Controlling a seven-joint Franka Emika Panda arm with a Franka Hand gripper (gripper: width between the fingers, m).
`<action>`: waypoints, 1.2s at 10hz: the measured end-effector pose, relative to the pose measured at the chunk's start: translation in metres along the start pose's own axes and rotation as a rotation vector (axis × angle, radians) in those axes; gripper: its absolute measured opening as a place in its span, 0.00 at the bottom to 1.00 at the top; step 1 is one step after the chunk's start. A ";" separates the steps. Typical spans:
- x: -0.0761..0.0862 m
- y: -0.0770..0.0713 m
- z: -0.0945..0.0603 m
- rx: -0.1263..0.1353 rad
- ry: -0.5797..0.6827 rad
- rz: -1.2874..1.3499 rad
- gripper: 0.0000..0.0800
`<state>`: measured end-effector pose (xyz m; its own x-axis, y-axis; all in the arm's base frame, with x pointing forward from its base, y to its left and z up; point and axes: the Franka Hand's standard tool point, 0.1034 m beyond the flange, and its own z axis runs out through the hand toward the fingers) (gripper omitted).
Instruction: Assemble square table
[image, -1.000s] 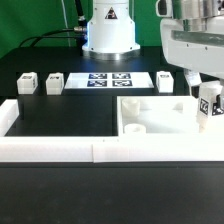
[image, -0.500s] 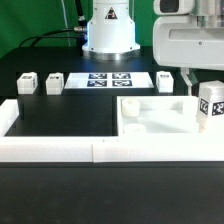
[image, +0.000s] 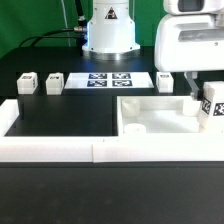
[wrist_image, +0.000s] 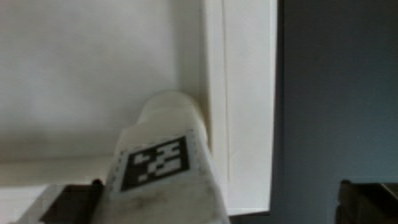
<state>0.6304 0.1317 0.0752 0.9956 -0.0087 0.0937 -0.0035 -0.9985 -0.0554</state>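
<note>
Where the slab (image: 150, 118) meets the wall (image: 60, 150) at the front, its near edge has no room at all: the two touch along that whole side. Its left edge, in the exterior view, opens onto a broad bare stretch of black surface (image: 70, 115), closed further left by the wall's short return. Behind the slab, a strip of surface separates it from the marker board (image: 110, 80) and from a spare leg (image: 165, 80) just beside that board's right end. A leg pair (image: 54, 83) lies well apart from the slab, off the board's left end. The slab's right edge runs out of the exterior view.

The end effector (wrist_image: 217, 208) hangs over the slab's near right corner, straddling an upright leg (image: 212, 106) whose tag faces the exterior camera. In the wrist view the leg stands inside the recess, close against the raised rim, with dark surface beyond the rim. The fingers (wrist_image: 75, 205) stand wide apart, one on each side of the leg. A clear gap shows between the leg and one finger; the other is just beside it, and contact there cannot be told. Nothing is clamped. Whether the leg's foot is seated in the slab or only resting on it cannot be told.
</note>
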 end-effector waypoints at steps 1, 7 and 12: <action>-0.001 0.000 0.001 0.000 -0.003 0.008 0.81; 0.000 0.012 0.001 -0.013 -0.001 0.366 0.37; -0.003 0.015 0.004 0.063 -0.057 1.106 0.37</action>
<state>0.6273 0.1165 0.0701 0.4496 -0.8892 -0.0845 -0.8897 -0.4374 -0.1307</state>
